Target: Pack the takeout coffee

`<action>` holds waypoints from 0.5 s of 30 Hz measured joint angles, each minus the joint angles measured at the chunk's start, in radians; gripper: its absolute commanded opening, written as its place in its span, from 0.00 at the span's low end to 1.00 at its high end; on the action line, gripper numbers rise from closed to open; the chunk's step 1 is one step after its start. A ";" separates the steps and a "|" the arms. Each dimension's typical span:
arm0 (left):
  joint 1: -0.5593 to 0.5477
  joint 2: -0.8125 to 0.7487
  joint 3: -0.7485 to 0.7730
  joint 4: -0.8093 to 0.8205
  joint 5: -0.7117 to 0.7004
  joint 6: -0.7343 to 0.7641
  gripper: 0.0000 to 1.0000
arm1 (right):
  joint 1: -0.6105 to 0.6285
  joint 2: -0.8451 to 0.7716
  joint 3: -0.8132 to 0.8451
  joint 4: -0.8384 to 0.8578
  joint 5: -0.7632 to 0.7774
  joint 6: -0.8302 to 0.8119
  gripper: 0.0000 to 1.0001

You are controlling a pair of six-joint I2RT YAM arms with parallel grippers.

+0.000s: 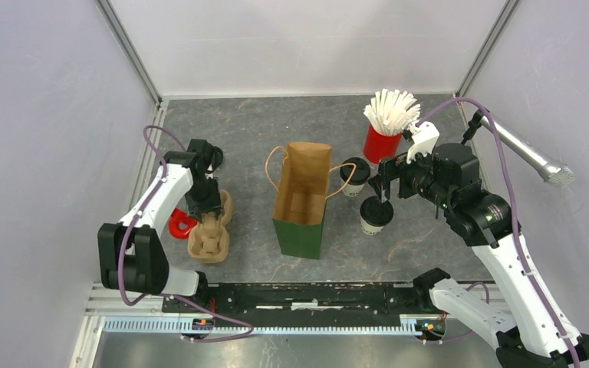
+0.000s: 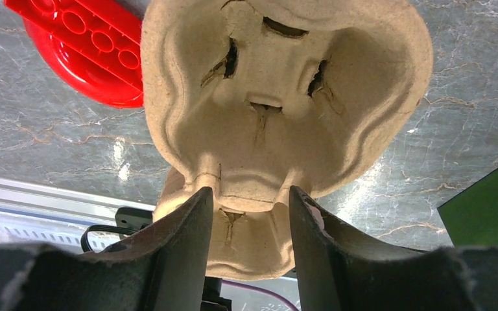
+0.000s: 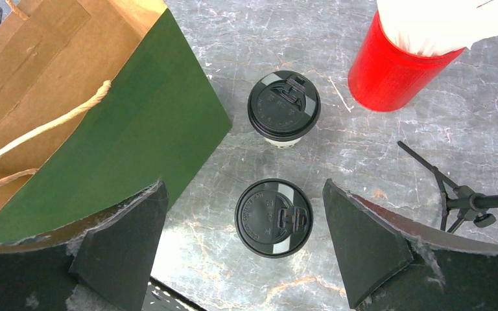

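From above, the far cup (image 1: 355, 175) and near cup (image 1: 376, 213), both lidded, stand on the desk (image 1: 238, 138) just right of the green bag (image 1: 301, 238).

The left wrist view shows the left tool (image 2: 249, 194) part open above the pulp carrier (image 2: 279, 84).

The right wrist view shows the right tool (image 3: 243, 186) spread wide above the near cup.

Under me: dark grey marble-patterned tabletop (image 1: 253, 130), pale veins, soft glare patches. Around me: plain pale lilac-white wall panels (image 1: 38, 115) on left, back and right. Silver aluminium corner posts (image 1: 130, 50) slant up at both back corners. At my base: ribbed silver aluminium rail (image 1: 314, 326). Light even, diffuse; shadows faint.
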 measured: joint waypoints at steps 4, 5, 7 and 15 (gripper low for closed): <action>0.002 0.023 0.000 0.000 0.013 0.000 0.54 | 0.000 0.000 0.000 0.000 0.003 0.000 0.97; 0.002 0.025 0.000 0.001 0.014 0.000 0.54 | 0.000 0.000 0.000 0.000 0.005 0.000 0.97; 0.002 0.029 0.000 0.002 0.015 0.000 0.53 | 0.000 0.000 0.000 0.000 0.009 0.000 0.97; 0.002 0.065 0.000 0.010 0.017 0.001 0.50 | 0.000 0.000 0.000 0.000 0.020 -0.002 0.97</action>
